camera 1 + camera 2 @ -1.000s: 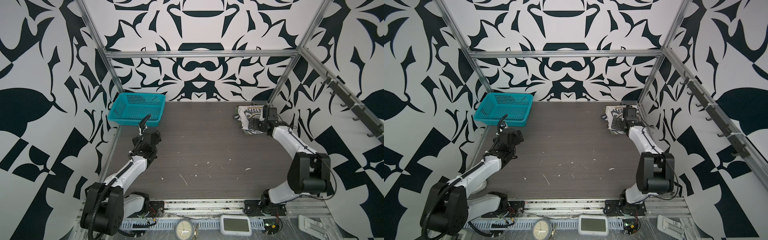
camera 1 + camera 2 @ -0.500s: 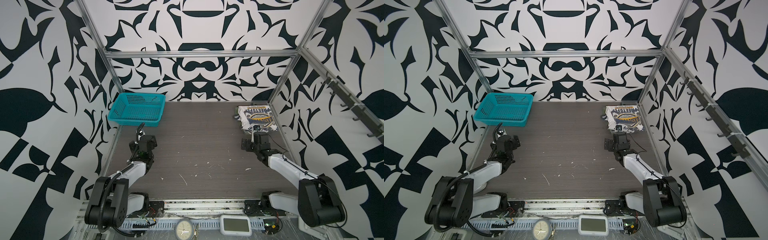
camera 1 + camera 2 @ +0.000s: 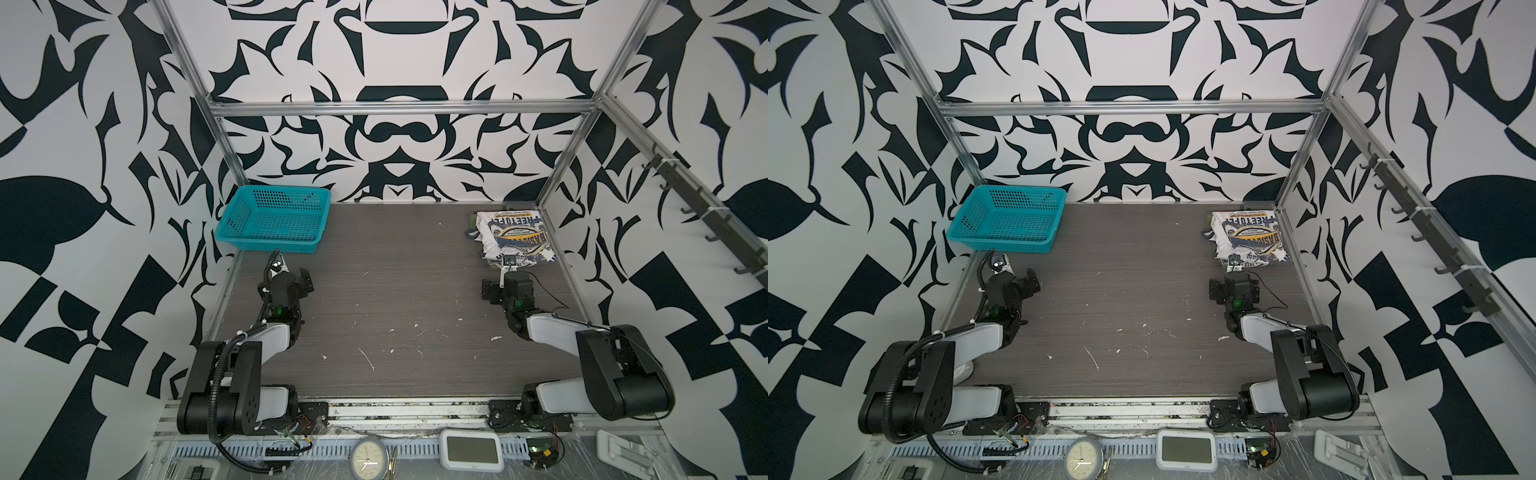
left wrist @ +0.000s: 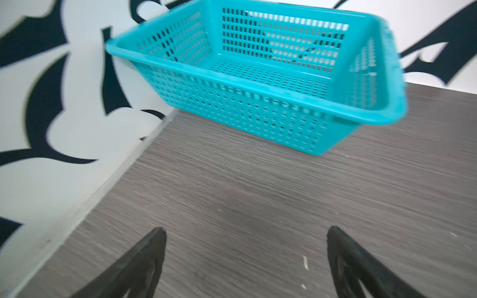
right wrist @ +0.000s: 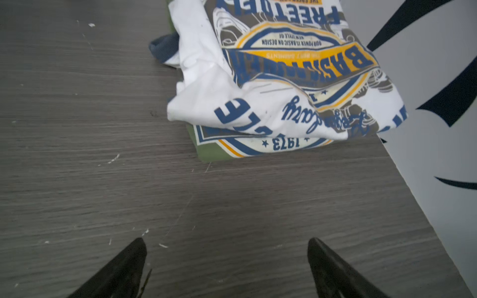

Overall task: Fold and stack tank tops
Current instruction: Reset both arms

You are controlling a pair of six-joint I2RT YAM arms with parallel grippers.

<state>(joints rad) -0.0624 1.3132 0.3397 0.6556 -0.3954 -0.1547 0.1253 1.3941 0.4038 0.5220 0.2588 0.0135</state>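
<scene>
The tank tops lie folded in one stack in the far right corner of the table, shown in both top views. The white one (image 3: pixel 513 239) (image 3: pixel 1250 241) (image 5: pixel 258 98), with its blue-yellow graphic up, lies on the olive green one (image 5: pixel 211 152), of which only an edge shows. My right gripper (image 3: pixel 505 286) (image 5: pixel 224 241) hovers low over bare table just in front of the stack, open and empty. My left gripper (image 3: pixel 291 274) (image 4: pixel 246 231) is at the left side, pointing at the basket, open with nothing between its fingers.
A teal mesh basket (image 3: pixel 274 220) (image 4: pixel 258 77) stands empty in the far left corner. Patterned walls and metal frame posts (image 3: pixel 561 166) close the table (image 3: pixel 395 291) on three sides. A clock (image 3: pixel 370 459) and a small screen (image 3: pixel 471 453) lie past the front edge.
My right arm has drawn back from the stack towards the front, leaving the shirts in place. My left arm has only sunk a little. Both grippers stayed open.
</scene>
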